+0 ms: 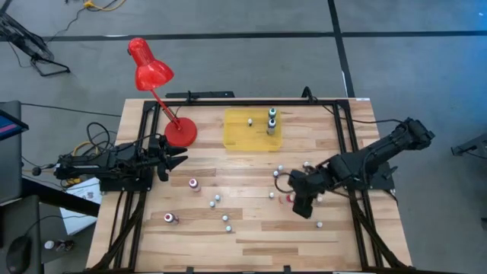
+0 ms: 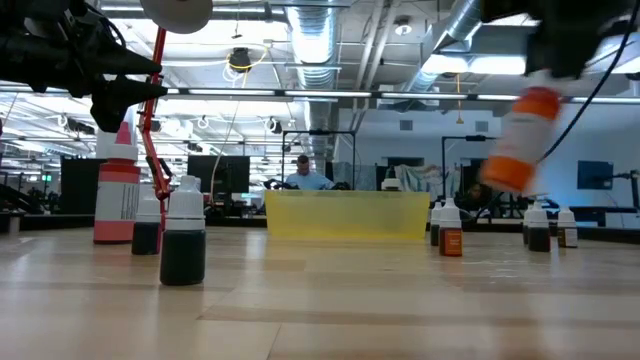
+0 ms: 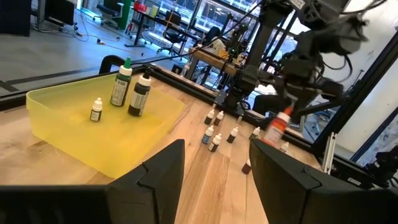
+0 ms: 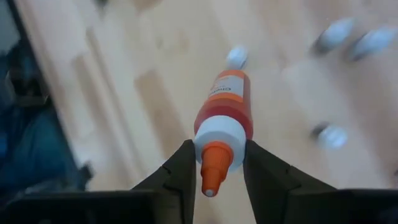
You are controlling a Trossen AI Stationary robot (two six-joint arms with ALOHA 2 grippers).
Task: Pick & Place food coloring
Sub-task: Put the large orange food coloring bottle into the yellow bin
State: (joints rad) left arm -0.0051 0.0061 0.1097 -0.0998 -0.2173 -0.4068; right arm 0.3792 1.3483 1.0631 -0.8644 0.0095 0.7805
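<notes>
Two dark fingers of the right gripper (image 4: 214,165) are clamped on the white collar of an orange food coloring bottle with a pointed orange tip (image 4: 221,124); the bottle hangs clear of the table, tilted in the low view (image 2: 520,140) and blurred in the left wrist view (image 3: 278,124). Right gripper sits over the right half of the pale wooden slat table (image 1: 251,243) in the high view (image 1: 302,199), with small pale-capped bottles scattered close around it, e.g. one just beyond its tip (image 1: 319,225) and one toward the middle (image 1: 272,195). More loose bottles stand left of centre: a red-banded one (image 1: 194,184), another red one nearer the front edge (image 1: 170,218), and pale-capped ones between (image 1: 217,199). Flat yellow translucent rectangular tray (image 1: 236,137) lies at the far middle of the table; inside it stand a green-capped bottle (image 3: 120,87), a dark bottle with black cap (image 3: 139,94) beside it, and a tiny white-capped bottle (image 3: 96,110) apart from those two. Left gripper (image 1: 173,160) waits at the left side of the table, its fingers apart and holding nothing, near the round base of a red desk lamp (image 1: 180,131). Low view: a dark bottle with white cap (image 2: 182,245) stands nearest the camera; a person (image 2: 303,175) shows in the room behind the tray.
</notes>
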